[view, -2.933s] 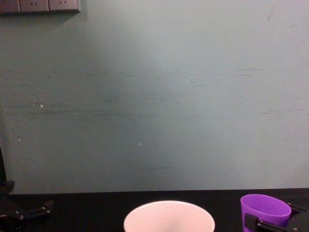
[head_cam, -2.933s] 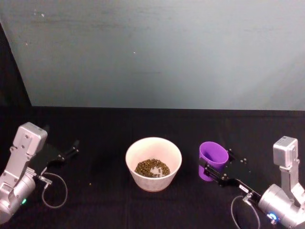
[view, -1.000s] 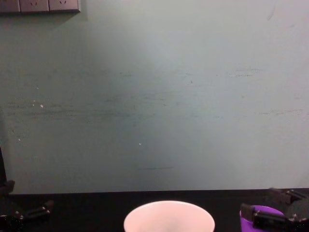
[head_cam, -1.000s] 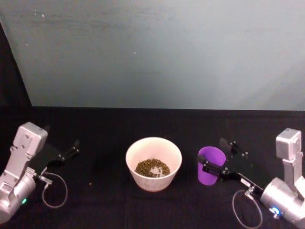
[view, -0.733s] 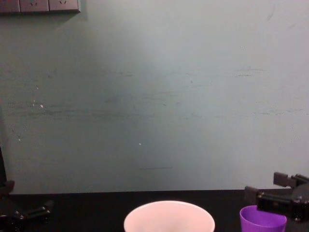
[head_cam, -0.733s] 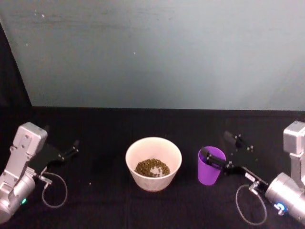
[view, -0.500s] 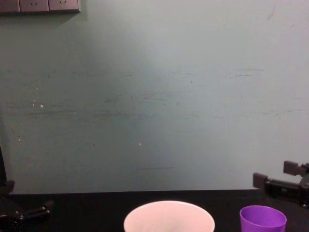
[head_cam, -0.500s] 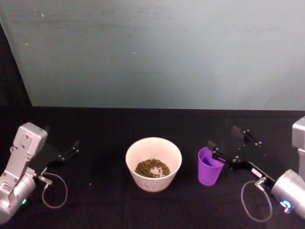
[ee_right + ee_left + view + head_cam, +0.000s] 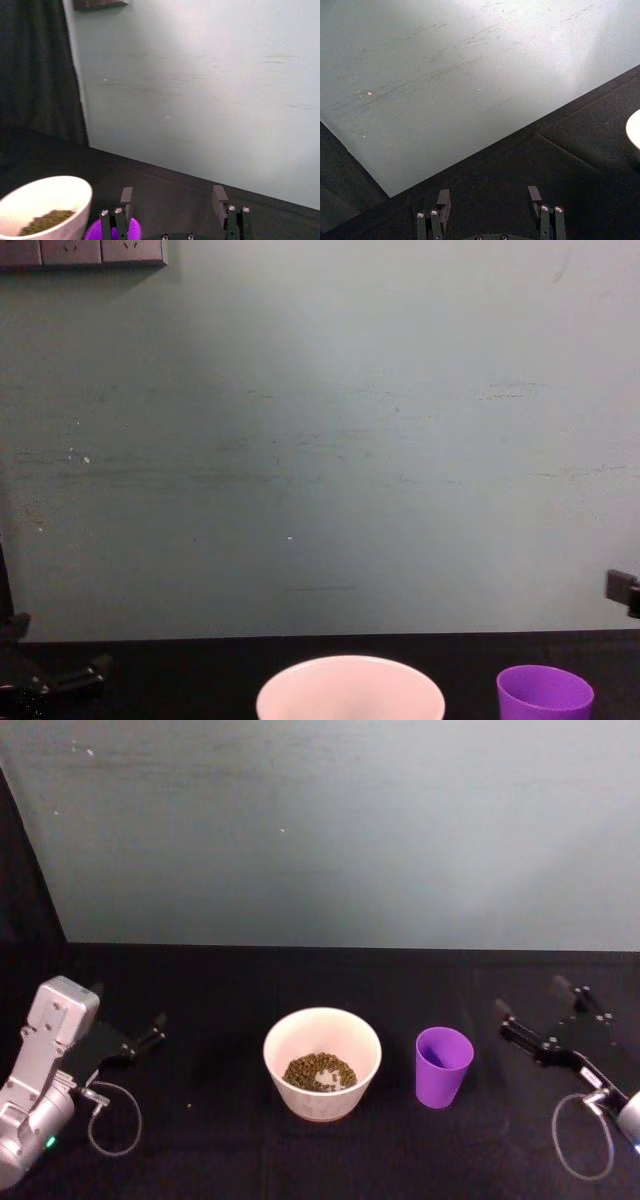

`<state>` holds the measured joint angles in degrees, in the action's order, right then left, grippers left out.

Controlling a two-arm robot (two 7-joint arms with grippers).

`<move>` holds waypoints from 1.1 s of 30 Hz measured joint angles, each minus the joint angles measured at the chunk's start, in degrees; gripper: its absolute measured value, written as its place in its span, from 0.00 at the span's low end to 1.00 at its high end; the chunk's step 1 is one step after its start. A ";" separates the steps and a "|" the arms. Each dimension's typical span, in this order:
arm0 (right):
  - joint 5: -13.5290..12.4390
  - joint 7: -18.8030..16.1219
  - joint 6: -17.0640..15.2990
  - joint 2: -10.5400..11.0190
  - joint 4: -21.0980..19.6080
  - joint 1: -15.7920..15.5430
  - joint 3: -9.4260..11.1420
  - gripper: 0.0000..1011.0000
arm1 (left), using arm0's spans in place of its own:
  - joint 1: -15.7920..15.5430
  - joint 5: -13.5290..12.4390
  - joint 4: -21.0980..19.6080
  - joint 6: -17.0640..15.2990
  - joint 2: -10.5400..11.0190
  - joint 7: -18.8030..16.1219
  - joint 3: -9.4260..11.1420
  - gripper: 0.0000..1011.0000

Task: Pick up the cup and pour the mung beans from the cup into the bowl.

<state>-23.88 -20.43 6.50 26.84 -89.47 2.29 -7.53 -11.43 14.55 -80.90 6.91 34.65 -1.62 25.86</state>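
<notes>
The cup (image 9: 443,1065) stands upright on the black table (image 9: 300,1160), just to the right of the bowl (image 9: 322,1062), the two near each other but not touching. It lies to the left of the right gripper (image 9: 540,1017), which hangs well apart from it, off toward the table's right edge, with its two fingers spread wide and nothing between them. That is the relation any further reach would turn on: the cup's long axis is vertical, its wall faces that gripper side-on, and the right arm is plainly the nearer one. The left gripper (image 9: 152,1028) sits parked far out at the left, fingers apart and empty, with the bowl between it and the cup.

The cup is smooth bright purple plastic, handleless, narrowing toward its base, so a squeeze low down could slide. From where I stand its inside looks empty, though the bottom is in shadow and I can't be sure. The bowl is round, white, plain-rimmed and much wider, with a heap of small greenish-brown beans (image 9: 320,1071) in its bottom. By that, the pouring looks done.
</notes>
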 joint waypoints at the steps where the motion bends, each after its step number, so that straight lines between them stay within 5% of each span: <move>1: 0.42 0.54 0.26 -0.06 0.01 -0.47 0.64 0.99 | 0.00 0.00 0.00 0.00 0.00 0.00 0.00 0.99; 17: 6.76 4.57 6.36 -2.88 6.75 -1.58 4.07 0.99 | 0.00 0.00 0.00 0.00 0.00 0.00 0.00 0.99; 33: 7.75 4.09 7.45 -3.77 8.39 -1.06 5.00 0.99 | 0.00 0.00 0.00 0.00 0.00 0.00 0.00 0.99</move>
<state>-16.13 -16.34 13.95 23.07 -81.08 1.23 -2.53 -11.43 14.55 -80.90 6.91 34.64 -1.62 25.86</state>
